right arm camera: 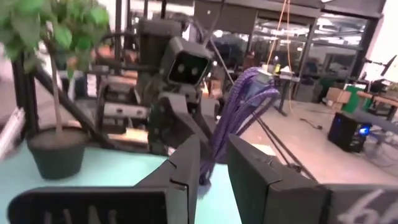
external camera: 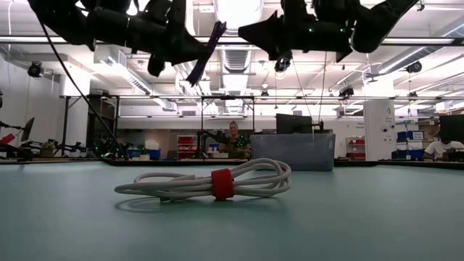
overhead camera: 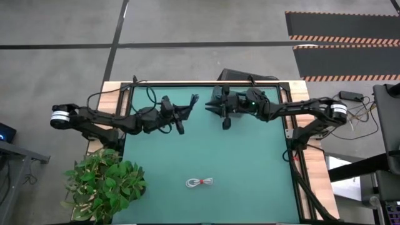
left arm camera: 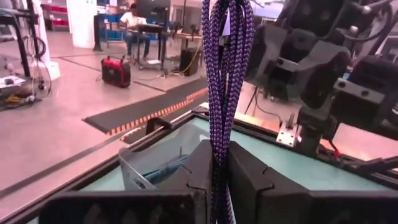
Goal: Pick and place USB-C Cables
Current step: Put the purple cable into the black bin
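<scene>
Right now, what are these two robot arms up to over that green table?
The left gripper is shut on a purple cable, holding it in the air near the table's far edge. The right gripper hangs close beside it, open and empty. A white cable with a red band lies on the green table nearer the front. A grey bin sits at the far edge.

The left gripper (left arm camera: 219,163) pinches a purple braided cable (left arm camera: 227,74) between its two dark fingers (left arm camera: 249,177), the bundle standing upright. Beyond it sits a grey translucent bin (left arm camera: 140,169) holding a teal cable (left arm camera: 169,167) on the green table (left arm camera: 323,174). The right arm (left arm camera: 323,68) looms close by.
</scene>
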You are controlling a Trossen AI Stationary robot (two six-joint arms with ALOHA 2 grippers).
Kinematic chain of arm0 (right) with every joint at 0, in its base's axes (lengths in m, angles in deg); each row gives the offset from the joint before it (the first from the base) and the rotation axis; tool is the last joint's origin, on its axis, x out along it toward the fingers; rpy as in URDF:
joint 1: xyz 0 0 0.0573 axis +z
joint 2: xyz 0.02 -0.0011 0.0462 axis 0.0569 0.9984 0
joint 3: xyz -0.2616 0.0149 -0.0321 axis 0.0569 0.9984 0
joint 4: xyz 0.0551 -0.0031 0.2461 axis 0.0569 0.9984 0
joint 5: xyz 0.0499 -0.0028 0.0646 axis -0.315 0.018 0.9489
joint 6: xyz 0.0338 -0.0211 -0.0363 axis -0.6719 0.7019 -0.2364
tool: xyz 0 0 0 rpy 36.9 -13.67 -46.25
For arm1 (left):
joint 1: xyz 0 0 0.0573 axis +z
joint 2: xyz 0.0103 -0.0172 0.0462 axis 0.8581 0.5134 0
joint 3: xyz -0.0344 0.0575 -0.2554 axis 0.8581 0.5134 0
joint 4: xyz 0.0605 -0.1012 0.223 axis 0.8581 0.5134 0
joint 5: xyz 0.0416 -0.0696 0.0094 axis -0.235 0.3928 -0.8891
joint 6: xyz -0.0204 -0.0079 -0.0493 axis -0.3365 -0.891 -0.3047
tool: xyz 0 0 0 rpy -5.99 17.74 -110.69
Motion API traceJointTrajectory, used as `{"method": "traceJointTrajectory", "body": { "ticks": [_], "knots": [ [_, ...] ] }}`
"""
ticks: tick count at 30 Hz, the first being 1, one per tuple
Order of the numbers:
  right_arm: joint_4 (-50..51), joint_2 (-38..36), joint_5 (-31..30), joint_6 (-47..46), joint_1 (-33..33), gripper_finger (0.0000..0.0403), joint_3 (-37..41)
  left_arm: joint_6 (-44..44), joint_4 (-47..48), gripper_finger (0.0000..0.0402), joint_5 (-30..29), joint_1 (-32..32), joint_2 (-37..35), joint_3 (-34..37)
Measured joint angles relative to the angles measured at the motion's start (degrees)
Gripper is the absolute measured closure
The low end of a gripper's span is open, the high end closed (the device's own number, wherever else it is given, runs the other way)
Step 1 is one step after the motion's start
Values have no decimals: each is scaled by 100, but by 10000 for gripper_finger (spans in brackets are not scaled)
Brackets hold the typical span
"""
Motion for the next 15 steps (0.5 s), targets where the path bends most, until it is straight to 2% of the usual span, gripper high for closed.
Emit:
{"method": "traceJointTrajectory", "body": {
  "ticks": [4, 9, 15],
  "knots": [
    [-241, 68, -43, -392, 0, 323, 0, 56, -273, 386, 120, -1, 0, -31],
    [-270, 34, -46, -664, 1, 280, 0, 71, -763, 386, 302, -1, -13, -31],
    [-366, 60, -44, -759, 15, 235, -4, 69, -913, 386, 570, 2, 2, -39]
  ]
}}
